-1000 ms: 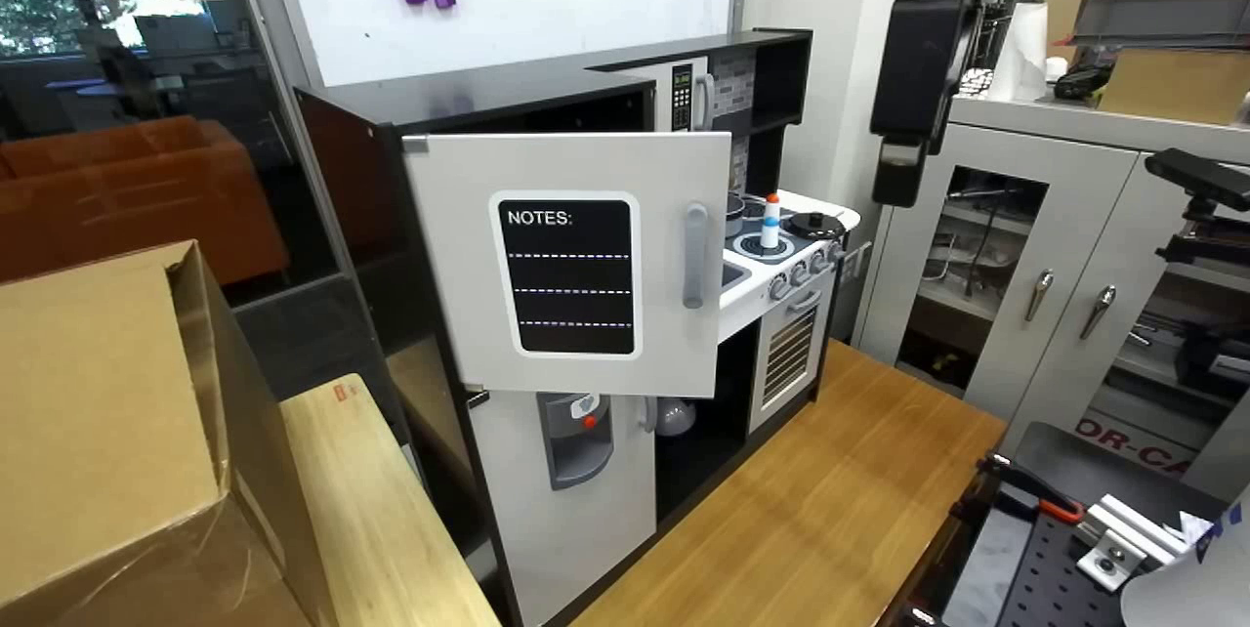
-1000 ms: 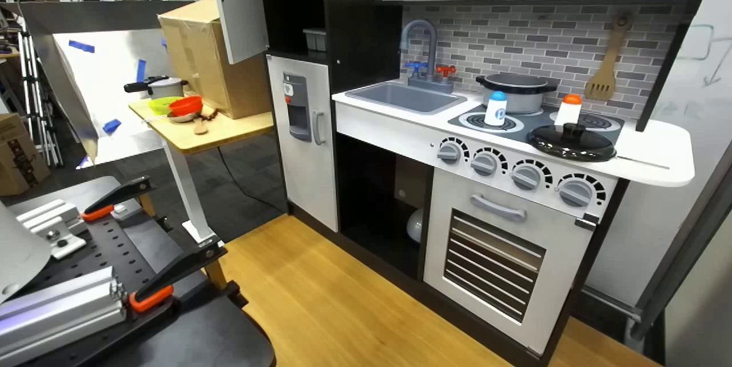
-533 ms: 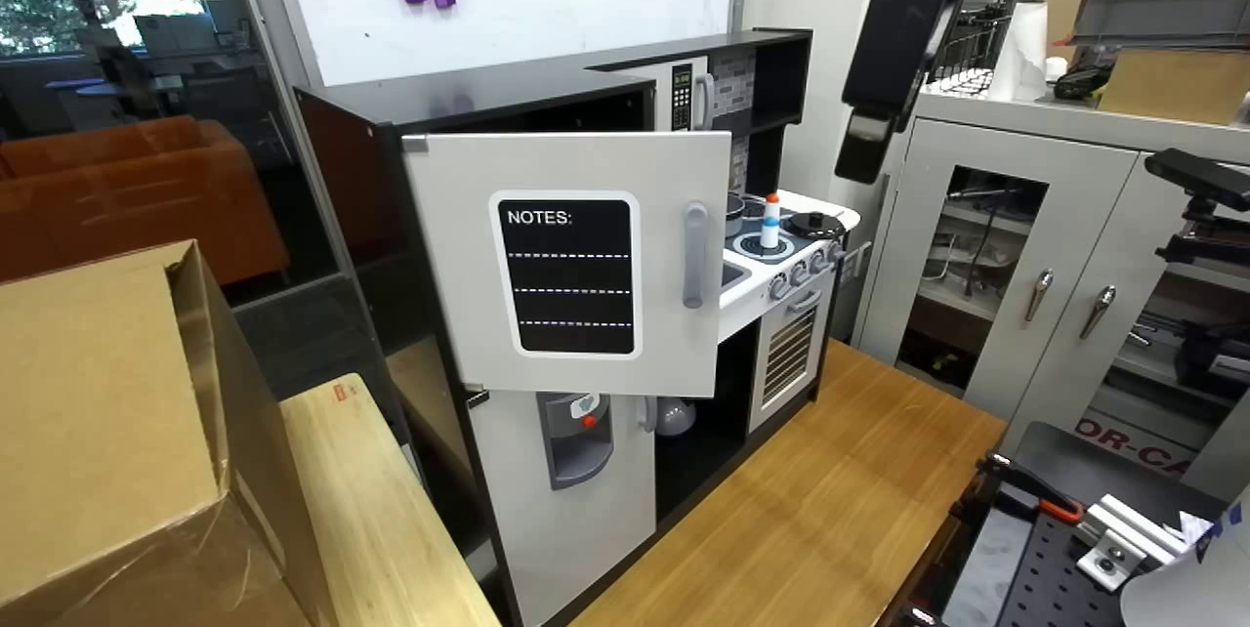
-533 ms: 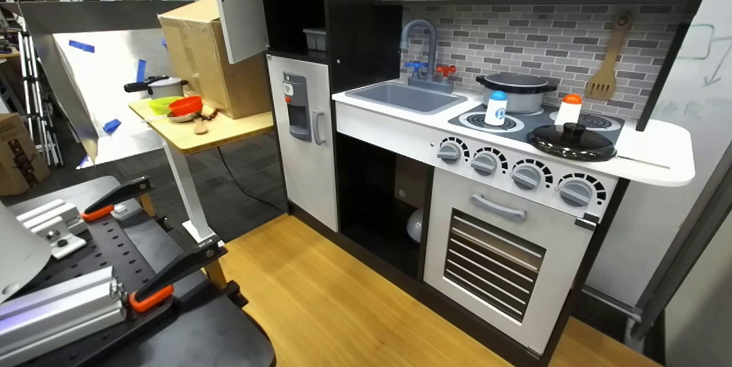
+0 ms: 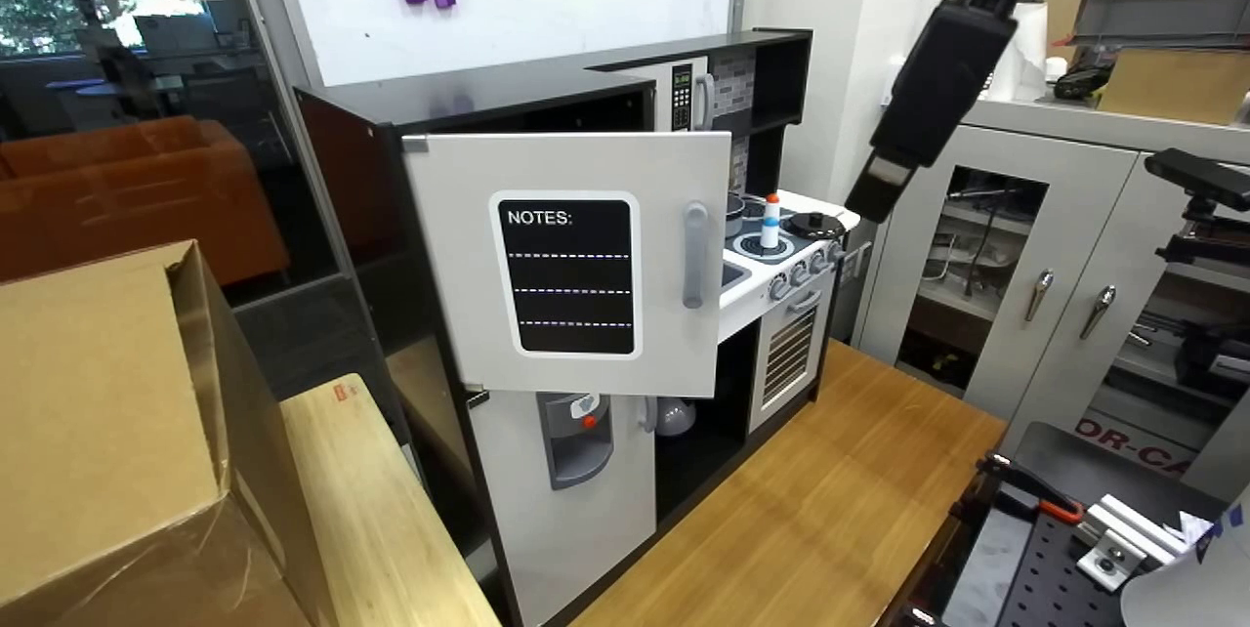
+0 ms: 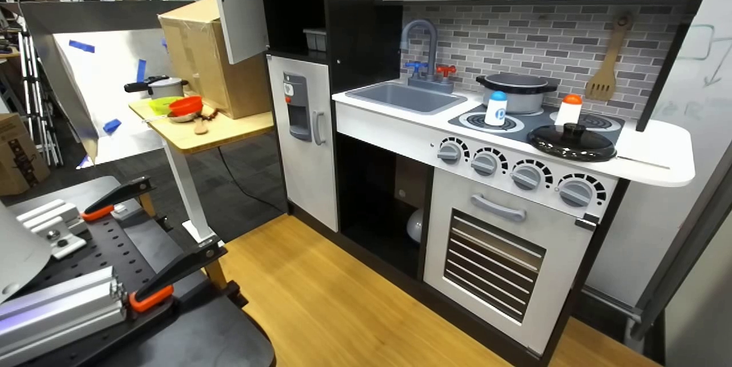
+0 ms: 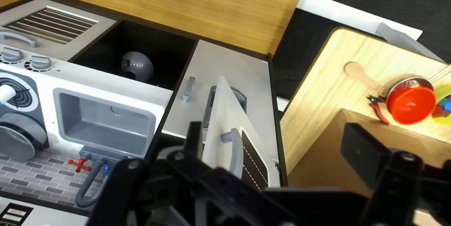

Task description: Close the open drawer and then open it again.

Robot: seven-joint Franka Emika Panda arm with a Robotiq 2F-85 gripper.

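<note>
As my gripper [image 7: 273,139] hangs, jaws apart, I list: 1 open door [image 5: 566,261]; alongside, 1 table [image 6: 234,128] bearing 1 carton [image 6: 194,64], 1 red bowl [image 6: 186,106].

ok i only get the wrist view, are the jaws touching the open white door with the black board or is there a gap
Observer: A gap. An exterior view shows background between the jaws and the open door.
Operator: good, anything printed up top on it, my picture cuts that off
Observer: Yes, its black board is headed "NOTES:" in white.
Operator: and past the left edge of my picture
Observer: A black lid lies on the stove, on the side away from the sink.
</note>
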